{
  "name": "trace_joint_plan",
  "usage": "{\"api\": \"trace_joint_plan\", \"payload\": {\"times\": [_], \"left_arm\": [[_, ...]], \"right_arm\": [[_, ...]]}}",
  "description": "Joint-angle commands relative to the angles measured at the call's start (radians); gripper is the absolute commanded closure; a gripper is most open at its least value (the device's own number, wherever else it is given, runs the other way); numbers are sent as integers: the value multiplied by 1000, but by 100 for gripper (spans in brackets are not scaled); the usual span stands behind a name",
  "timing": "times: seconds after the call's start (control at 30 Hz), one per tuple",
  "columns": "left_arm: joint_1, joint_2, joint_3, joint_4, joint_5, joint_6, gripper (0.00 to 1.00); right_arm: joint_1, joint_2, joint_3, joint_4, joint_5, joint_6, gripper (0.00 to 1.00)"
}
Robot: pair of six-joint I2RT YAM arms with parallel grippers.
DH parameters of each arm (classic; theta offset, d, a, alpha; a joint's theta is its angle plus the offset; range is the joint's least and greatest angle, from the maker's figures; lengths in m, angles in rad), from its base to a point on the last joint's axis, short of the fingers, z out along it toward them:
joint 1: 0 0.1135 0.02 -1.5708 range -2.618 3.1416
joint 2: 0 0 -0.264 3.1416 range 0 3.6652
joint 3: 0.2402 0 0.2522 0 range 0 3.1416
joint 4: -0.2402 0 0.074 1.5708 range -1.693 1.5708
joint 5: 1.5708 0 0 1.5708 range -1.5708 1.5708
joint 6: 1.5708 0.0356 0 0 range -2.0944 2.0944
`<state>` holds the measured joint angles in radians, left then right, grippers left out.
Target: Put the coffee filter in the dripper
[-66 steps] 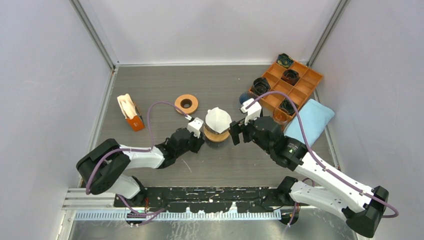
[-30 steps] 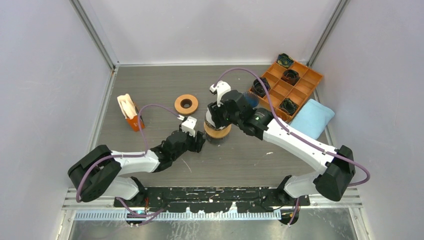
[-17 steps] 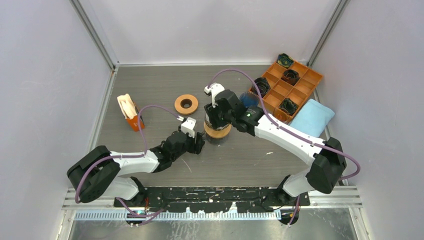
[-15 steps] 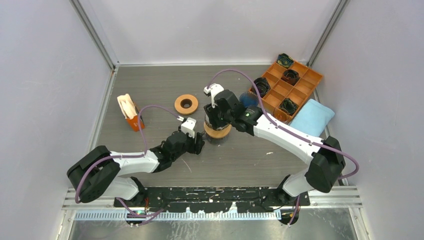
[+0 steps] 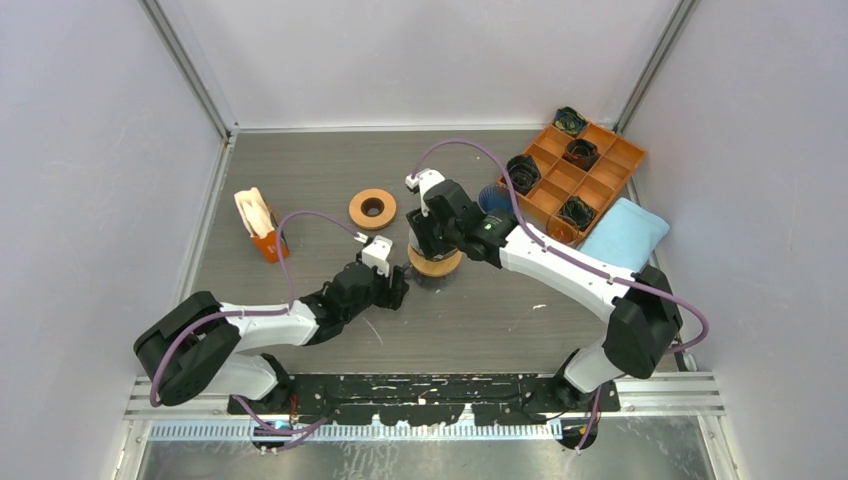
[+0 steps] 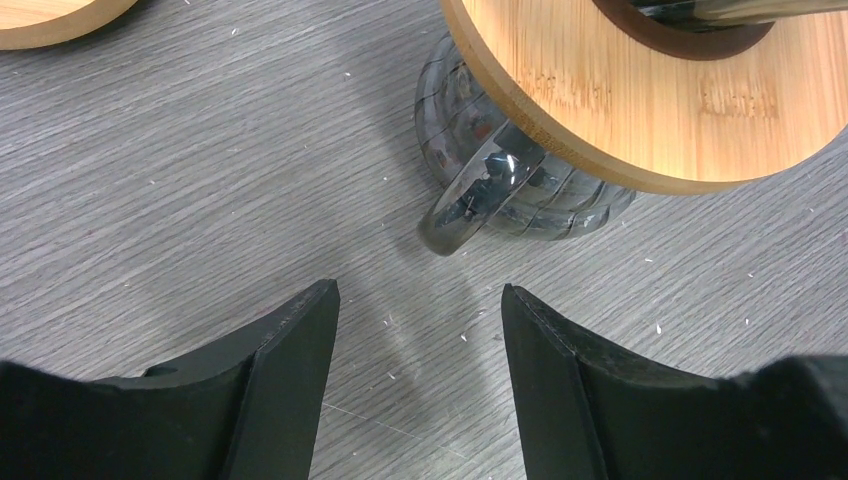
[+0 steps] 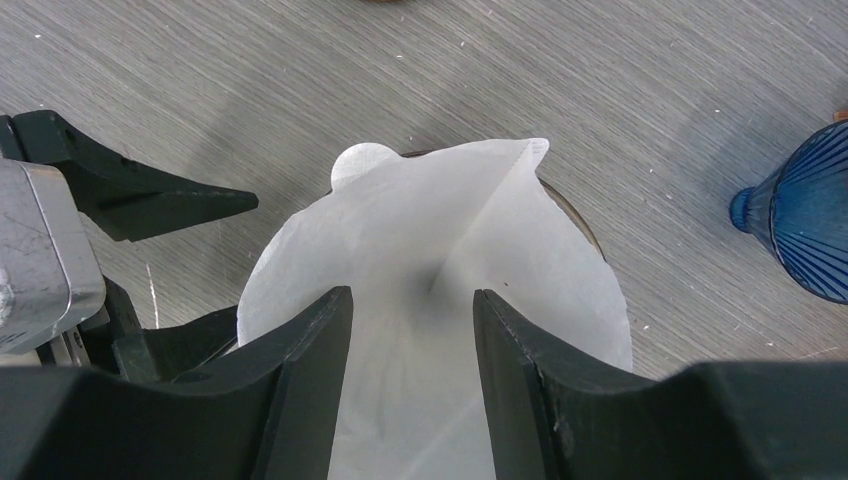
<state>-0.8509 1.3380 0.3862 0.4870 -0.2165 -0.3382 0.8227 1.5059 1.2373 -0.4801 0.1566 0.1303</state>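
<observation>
We start with the table (image 5: 480,320), where the orange tray (image 5: 603,163) and the blue cloth (image 5: 622,232) sit well off to the far right and play no part. The right arm reaches across from its base to hang directly over the dripper (image 6: 530,190), which stands near the table's middle. The left arm lies low and stretched out, stopping just beside the dripper's glass base on the near-left side. The coffee filter (image 7: 520,250) is in the dripper. It is an opened white cone, point down and mouth up, with its folded seam running to the far rim. The right gripper (image 7: 412,300) looks down into it at a slant, fingers moderately parted and closed on nothing. They straddle the cone's centre, though we cannot tell whether the tips touch the paper. The left gripper (image 6: 418,295) is spread wide and empty, aimed at the glass base and clear of it. What matters next is that the cone's axis is upright and the right fingers are tilted from it. We judge the right arm, the nearer one, can press straight down to seat the paper or lift straight off.
</observation>
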Motion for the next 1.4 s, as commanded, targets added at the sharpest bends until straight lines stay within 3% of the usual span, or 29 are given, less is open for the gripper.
{"api": "trace_joint_plan", "payload": {"times": [0.0,0.67,1.37], "left_arm": [[-1,-23,4,26,-5,-7,37],[1,-10,14,24,18,-7,36],[21,-34,-2,33,34,-19,35]], "right_arm": [[-4,-2,50,11,24,6,46],[-4,11,60,-13,29,11,44],[-5,-118,88,-65,39,-4,40]]}}
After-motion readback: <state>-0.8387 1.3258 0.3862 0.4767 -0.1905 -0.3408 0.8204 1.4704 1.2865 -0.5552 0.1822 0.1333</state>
